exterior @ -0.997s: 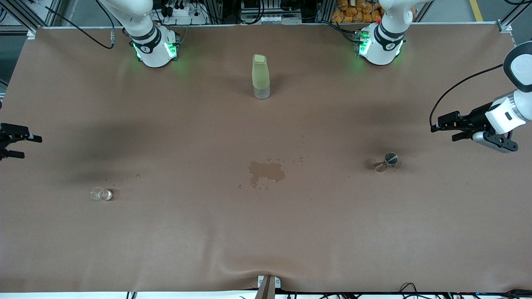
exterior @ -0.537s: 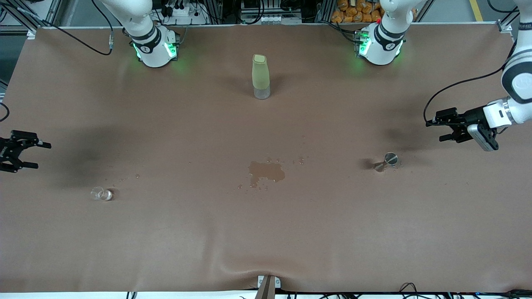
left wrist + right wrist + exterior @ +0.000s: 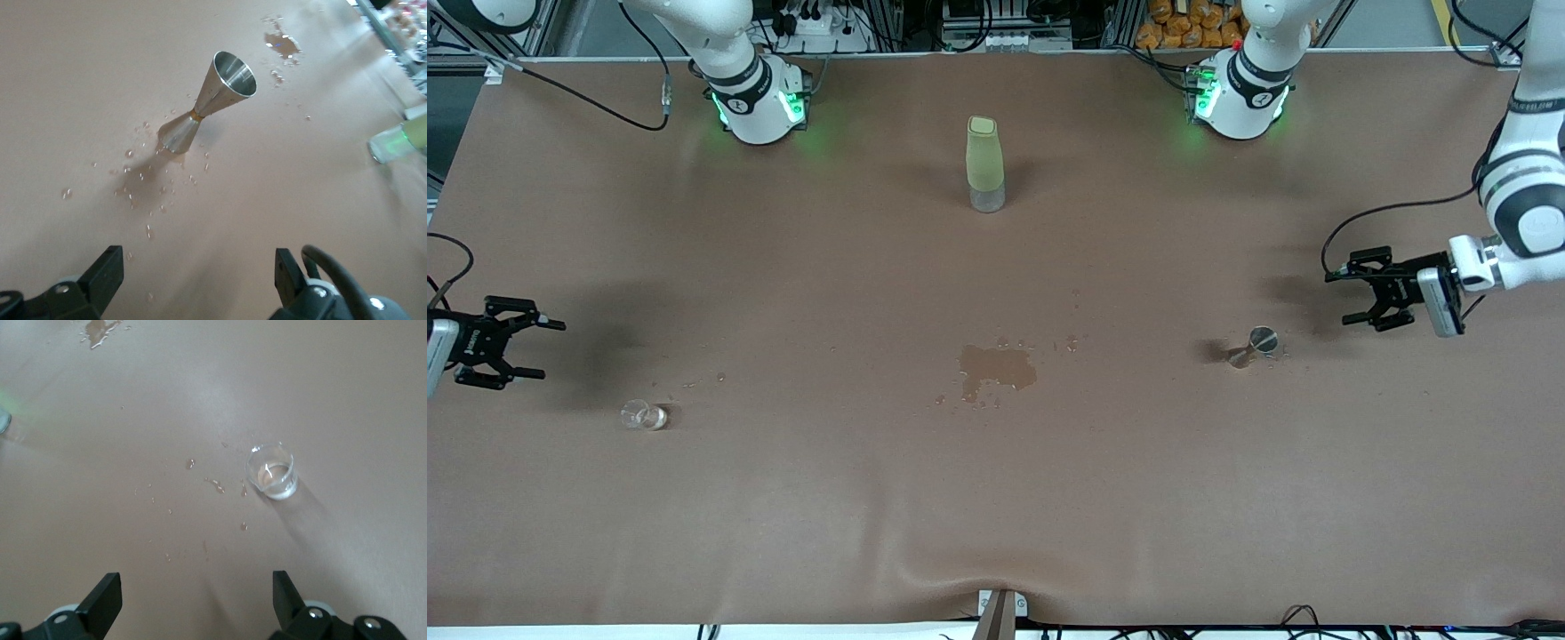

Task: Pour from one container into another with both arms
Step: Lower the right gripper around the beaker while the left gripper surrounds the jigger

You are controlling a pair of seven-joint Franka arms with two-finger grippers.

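Steel jigger stands on wet cloth; my left gripper and right gripper, both wide, could skid it or the glass cup over

Clear glass cup upright, steel jigger upright, well apart on table

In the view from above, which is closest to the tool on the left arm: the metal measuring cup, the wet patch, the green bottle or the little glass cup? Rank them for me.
From the left tool, which is open over the table:
1. Metal measuring cup, standing just beside it.
2. Wet patch, mid-table.
3. Green bottle, mid-table between the arm bases; a little farther than the patch.
4. Glass cup, at the right arm's end.
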